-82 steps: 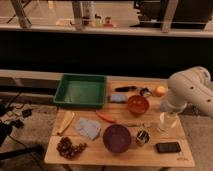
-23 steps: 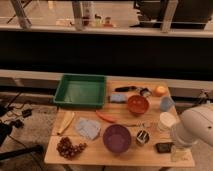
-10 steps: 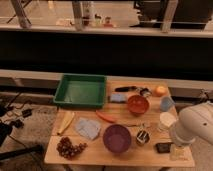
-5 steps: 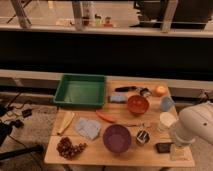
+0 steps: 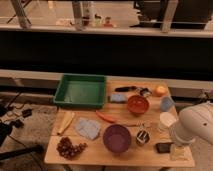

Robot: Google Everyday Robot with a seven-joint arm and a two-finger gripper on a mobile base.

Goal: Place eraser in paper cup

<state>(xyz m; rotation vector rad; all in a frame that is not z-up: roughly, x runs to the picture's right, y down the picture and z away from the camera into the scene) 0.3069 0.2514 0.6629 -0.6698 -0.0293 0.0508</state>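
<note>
I see the wooden surface (image 5: 95, 151) carrying a green tray (image 5: 80, 92), an orange bowl (image 5: 137, 104), a purple bowl (image 5: 117, 138), grapes (image 5: 67, 148), a banana (image 5: 66, 122), a blue cloth (image 5: 88, 128), the paper cup (image 5: 166, 120) and the eraser (image 5: 162, 147) near the front right corner. The pincer (image 5: 178, 150) is well above the table, near the eraser.

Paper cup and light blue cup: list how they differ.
Colour: the paper cup is pale white, the light blue cup blue. Place: the paper cup stands nearer the front edge, just behind the gripper, which is well above the table near the eraser; the light blue cup stands behind it, beside the orange bowl. Both stand upright at the right of the table.
</note>
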